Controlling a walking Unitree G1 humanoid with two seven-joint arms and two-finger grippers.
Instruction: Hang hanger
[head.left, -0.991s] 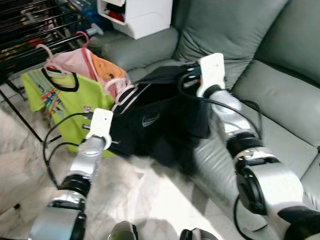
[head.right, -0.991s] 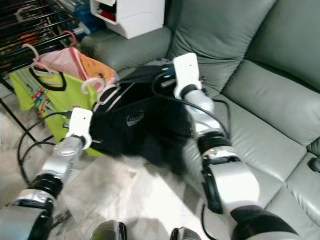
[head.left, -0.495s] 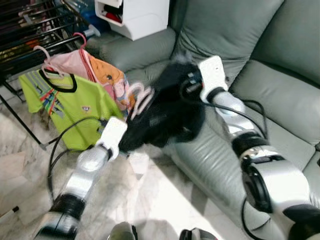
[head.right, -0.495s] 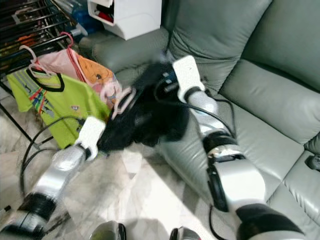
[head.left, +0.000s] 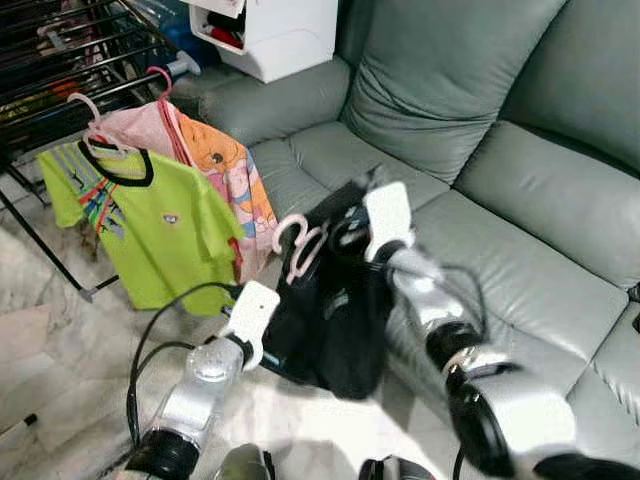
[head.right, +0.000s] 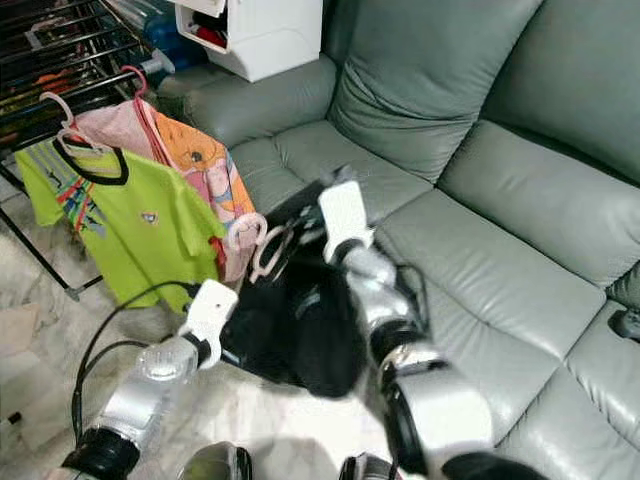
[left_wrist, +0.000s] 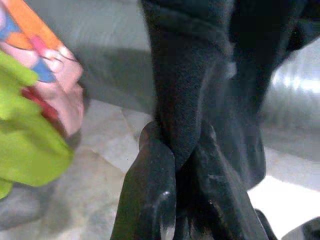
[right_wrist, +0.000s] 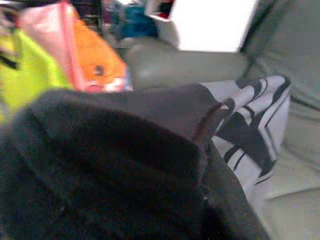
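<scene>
Bright, even indoor light; right wrist view blurred, seemingly by closeness.

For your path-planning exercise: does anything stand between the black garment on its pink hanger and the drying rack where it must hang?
Yes. The lime green T-shirt and an orange-pink garment already hang on the drying rack, on its near side toward the black garment on its pink hanger.

Black garment (head.left: 335, 320) on pink hanger (head.left: 300, 245) held between both arms, near grey sofa (head.left: 520, 230); green shirt (head.left: 150, 225) hangs far left on rack (head.left: 70, 70).
</scene>
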